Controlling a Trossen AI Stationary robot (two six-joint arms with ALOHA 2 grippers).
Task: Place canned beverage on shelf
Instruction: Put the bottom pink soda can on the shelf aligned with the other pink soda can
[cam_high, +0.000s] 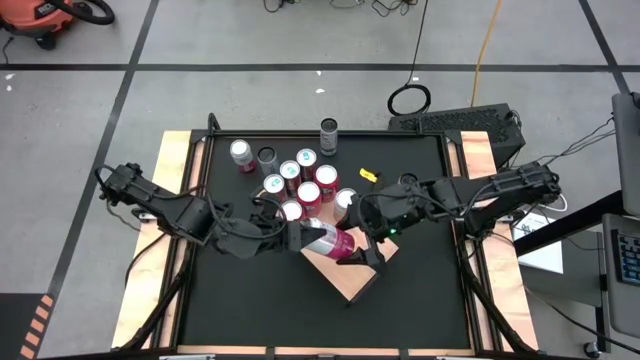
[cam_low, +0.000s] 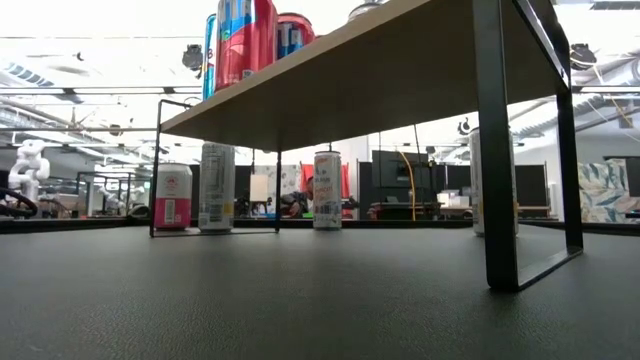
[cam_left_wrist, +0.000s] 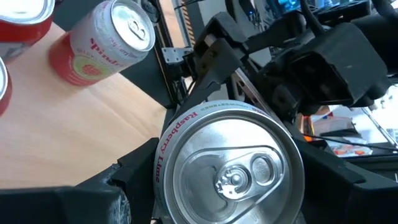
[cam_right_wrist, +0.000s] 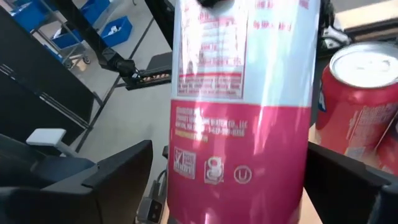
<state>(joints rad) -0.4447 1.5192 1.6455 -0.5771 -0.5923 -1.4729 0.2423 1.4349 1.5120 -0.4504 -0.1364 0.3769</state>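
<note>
The black bench (cam_high: 300, 300) carries the wooden shelf (cam_high: 352, 285) (cans crowd its far end). Above the shelf, the left gripper (cam_high: 292, 236) has its jaws clamped around one pink-and-white can (cam_high: 328, 240), held sideways, and the right gripper's jaws are open around it.

In the high view the shelf (cam_high: 352, 282) is largely covered by both arms and by the pink-and-white can (cam_high: 327, 240) between them, so that only its near corner is seen, and the fingertips of the left gripper (cam_high: 297, 238) and the right gripper (cam_high: 357, 243) cannot be made out there. In the low view the shelf's top surface is hidden from below, the cans on it (cam_low: 245, 40) are cut off by the upper edge, and neither gripper is seen. In the right wrist view the can's top and base are cut off, its small print being too blurred to read
</note>
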